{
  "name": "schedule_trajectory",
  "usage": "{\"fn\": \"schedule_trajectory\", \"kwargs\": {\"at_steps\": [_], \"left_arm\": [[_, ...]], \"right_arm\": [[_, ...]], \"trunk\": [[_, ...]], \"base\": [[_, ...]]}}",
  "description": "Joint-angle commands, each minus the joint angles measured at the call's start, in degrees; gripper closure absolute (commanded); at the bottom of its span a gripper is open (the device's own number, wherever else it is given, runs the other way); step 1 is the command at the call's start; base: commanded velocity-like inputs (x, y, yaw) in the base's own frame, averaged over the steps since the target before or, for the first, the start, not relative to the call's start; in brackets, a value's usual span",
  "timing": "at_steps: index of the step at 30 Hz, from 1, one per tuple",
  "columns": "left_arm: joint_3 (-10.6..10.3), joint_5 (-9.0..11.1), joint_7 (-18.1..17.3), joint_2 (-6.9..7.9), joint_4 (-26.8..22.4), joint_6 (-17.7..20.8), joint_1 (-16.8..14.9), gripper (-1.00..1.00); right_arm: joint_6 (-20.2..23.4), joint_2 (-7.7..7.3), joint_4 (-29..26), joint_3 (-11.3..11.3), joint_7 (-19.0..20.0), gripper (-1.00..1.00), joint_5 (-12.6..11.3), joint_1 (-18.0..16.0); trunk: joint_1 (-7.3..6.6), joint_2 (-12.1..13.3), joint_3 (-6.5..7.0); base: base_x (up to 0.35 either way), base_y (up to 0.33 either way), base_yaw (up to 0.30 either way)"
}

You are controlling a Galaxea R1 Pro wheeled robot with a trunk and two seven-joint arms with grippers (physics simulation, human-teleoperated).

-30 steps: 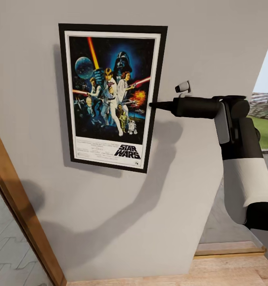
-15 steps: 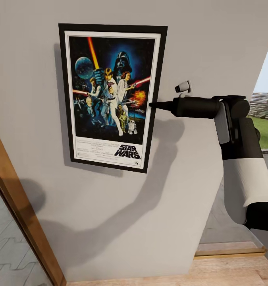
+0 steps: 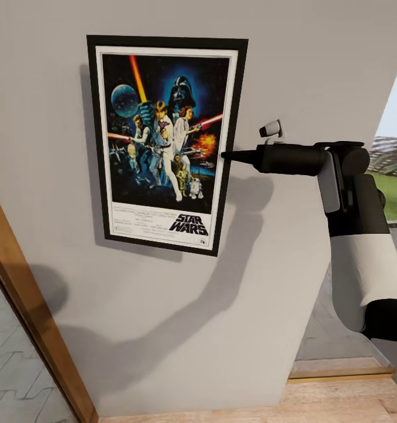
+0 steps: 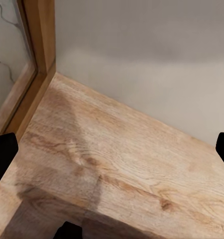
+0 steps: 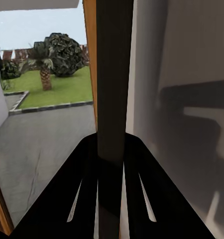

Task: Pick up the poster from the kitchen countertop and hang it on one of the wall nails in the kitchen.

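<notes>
Poster [image 3: 166, 141] sits a little off the grey wall [image 3: 316, 64], just past the fingertips of the right gripper [image 3: 224, 155], which reaches sideways to its right-hand frame edge. In the right wrist view the two black fingers [image 5: 82, 194] are closed on that dark frame edge [image 5: 111, 84], so the gripper is clamped on the poster. The wall nail is hidden behind the frame, so whether the poster actually hangs from it cannot be told. That is the main risk: if the fingers let go before the frame is caught on the nail, it would probably slide down the wall to the wooden floor [image 3: 339, 399]. A sideways pull on withdrawal could also tilt it or lift it off. The left gripper [image 4: 112, 149] points at the floor, fingers spread and holding nothing.
</notes>
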Motion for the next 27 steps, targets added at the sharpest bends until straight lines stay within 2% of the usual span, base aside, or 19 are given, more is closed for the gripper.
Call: {"fn": "schedule_trajectory", "kwargs": {"at_steps": [1, 27], "left_arm": [[0.45, -0.18, -0.29, 0.01, 0.1, -0.12, -0.03, -1.0], [0.37, -0.18, -0.44, 0.11, 0.1, -0.12, -0.03, -1.0]], "right_arm": [[0.33, -0.04, 0.02, 0.08, 0.0, 1.0, -0.22, -0.03], [0.51, -0.03, -0.4, -0.1, 0.07, 1.0, -0.48, -0.02]], "trunk": [[0.02, -0.06, -0.04], [0.02, -0.06, -0.04]], "base": [[0.0, 0.0, 0.0], [0.0, 0.0, 0.0]]}}
